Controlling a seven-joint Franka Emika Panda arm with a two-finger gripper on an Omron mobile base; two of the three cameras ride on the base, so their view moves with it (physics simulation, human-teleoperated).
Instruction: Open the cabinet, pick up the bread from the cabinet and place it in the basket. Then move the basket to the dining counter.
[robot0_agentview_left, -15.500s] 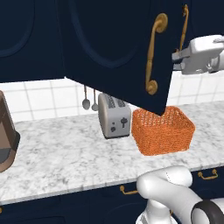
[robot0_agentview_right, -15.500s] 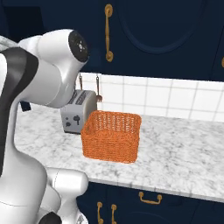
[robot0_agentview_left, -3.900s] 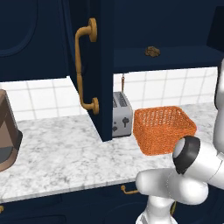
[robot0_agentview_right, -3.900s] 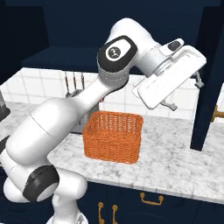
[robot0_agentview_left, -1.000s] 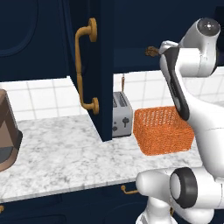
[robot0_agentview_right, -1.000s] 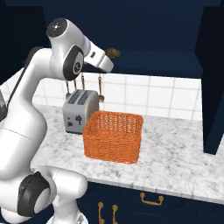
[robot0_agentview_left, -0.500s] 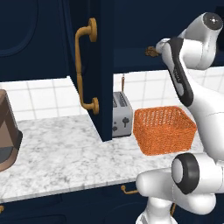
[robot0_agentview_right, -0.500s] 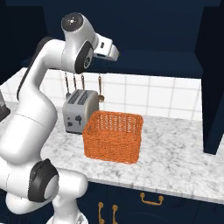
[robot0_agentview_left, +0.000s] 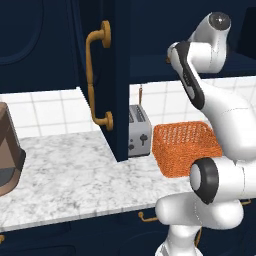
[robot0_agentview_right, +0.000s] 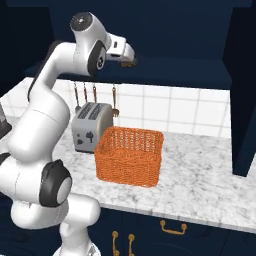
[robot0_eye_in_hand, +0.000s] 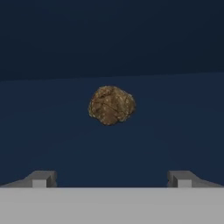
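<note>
Brown bread (robot0_eye_in_hand: 111, 105) on the unlabelled navy cabinet (robot0_eye_in_hand: 109, 144) shelf.

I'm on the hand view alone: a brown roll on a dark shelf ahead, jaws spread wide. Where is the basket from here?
Observer: The basket sits on the marble worktop below the open cabinet, just right of a silver toaster.
Operator: Is anything in the basket already?
Observer: No, in the right base view its inside shows bare orange mesh.
Operator: Is the cabinet door out of the arm's way?
Observer: Yes. In the left base view the door stands swung out to the left of the toaster, with the arm reaching into the shelf opening to its right.
Operator: Am I touching the bread?
Observer: Not yet. The bread lies ahead of the gripper, clear of both tips.
</note>
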